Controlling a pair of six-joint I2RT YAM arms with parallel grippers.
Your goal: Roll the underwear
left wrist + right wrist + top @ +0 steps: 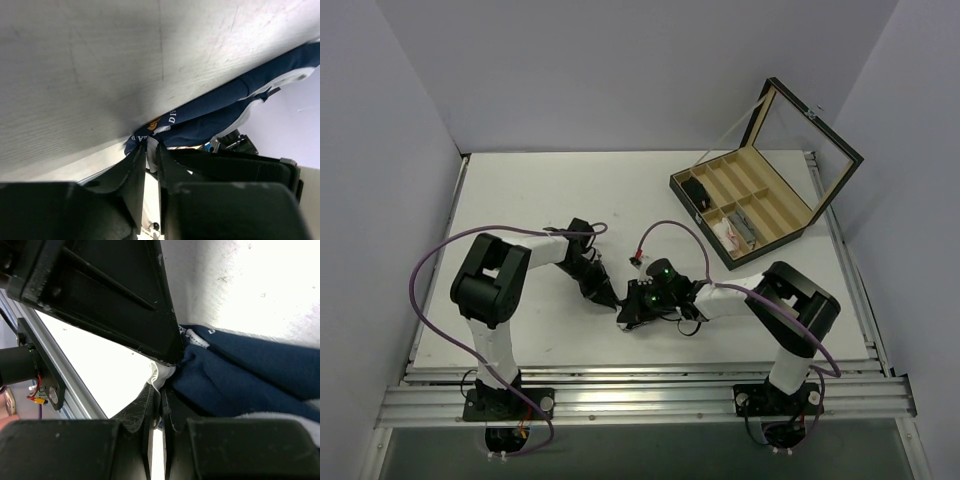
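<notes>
A white worktop (540, 200) is sitting inside pale grey walls, with an aluminium rail (650, 395) running along its near edge where both arm bases are bolted. At the right rear a wooden divided box (780, 240) is standing with its clear lid (810, 130) propped open; a small black item (698, 190) is lying in one compartment at the box's left end and a white-and-pink cloth bundle (735, 235) in a compartment at the near end. Both arms are reaching inward and meeting low over the middle of the worktop's front half, tip to tip. The left pincer (151, 150) is pressing down at the worktop with its jaws drawn narrow, a sliver of white trim showing in the slit between them, so it is gripping a corner of the underwear (215, 115). The right pincer (161, 395) is all but closed, nipping the same white-edged end of the garment from the opposite side, one of the left arm's black fingers looming just above it. The navy fabric is lying bunched in folds on the worktop, trailing away from the two pincers. From above it is almost wholly hidden beneath them.
</notes>
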